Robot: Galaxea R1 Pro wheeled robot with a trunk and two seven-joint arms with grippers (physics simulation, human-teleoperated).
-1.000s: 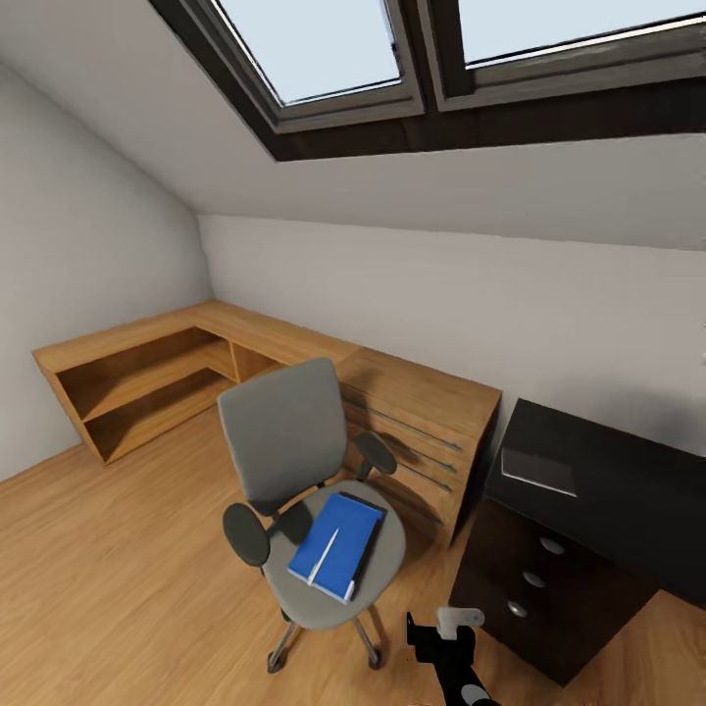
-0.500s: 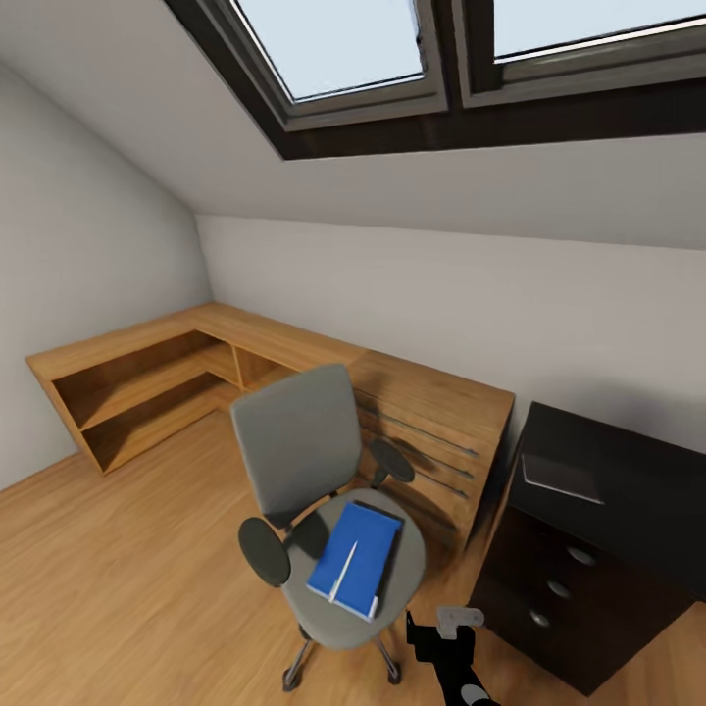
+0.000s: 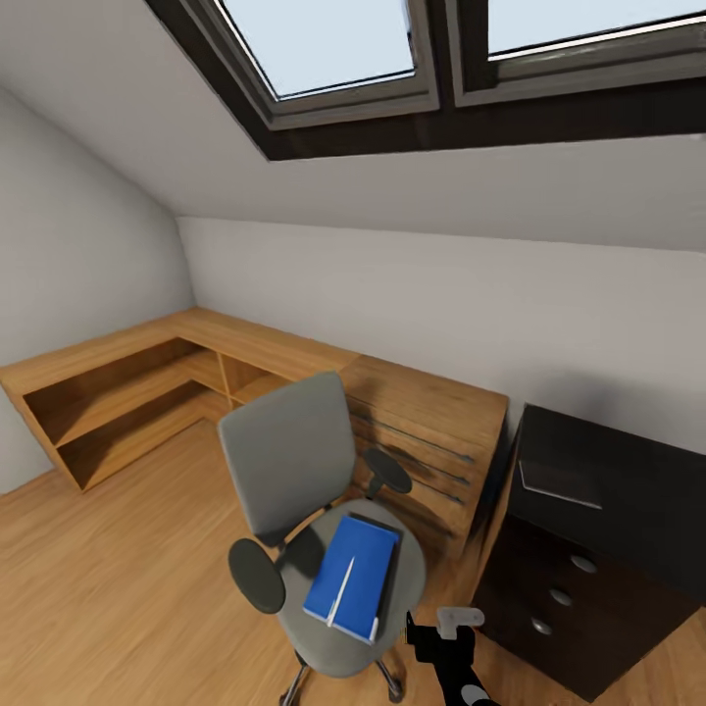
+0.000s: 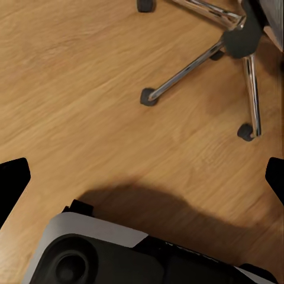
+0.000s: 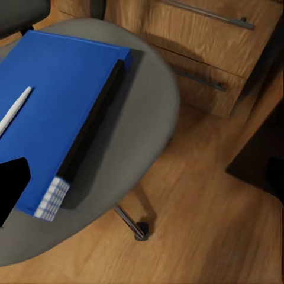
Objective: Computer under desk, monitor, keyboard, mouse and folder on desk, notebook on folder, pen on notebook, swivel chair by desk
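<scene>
The grey swivel chair [image 3: 284, 451] stands on the floor in front of the wooden corner desk [image 3: 275, 343]. On its seat [image 5: 142, 118] lies a blue notebook [image 3: 353, 574] with a white pen [image 3: 340, 591] on top. A thin dark folder [image 5: 94, 127] shows beneath the notebook along one edge. My right gripper [image 3: 446, 628] hovers low beside the seat, to the right of the stack. In the right wrist view it [image 5: 142, 180] is open and holds nothing. My left gripper [image 4: 142, 177] is open over the bare floor, near the chair's chrome legs [image 4: 195, 59].
The desk has open shelves [image 3: 118, 412] at the left and a drawer block [image 3: 422, 461] right behind the chair. A black dresser [image 3: 608, 480] stands at the right with a flat grey item [image 3: 559, 480] on top. My own base [image 4: 118, 254] shows below the left gripper.
The whole head view has shifted, so the camera has moved; the chair now sits lower and nearer. The stack on the seat and my right gripper keep their places.
</scene>
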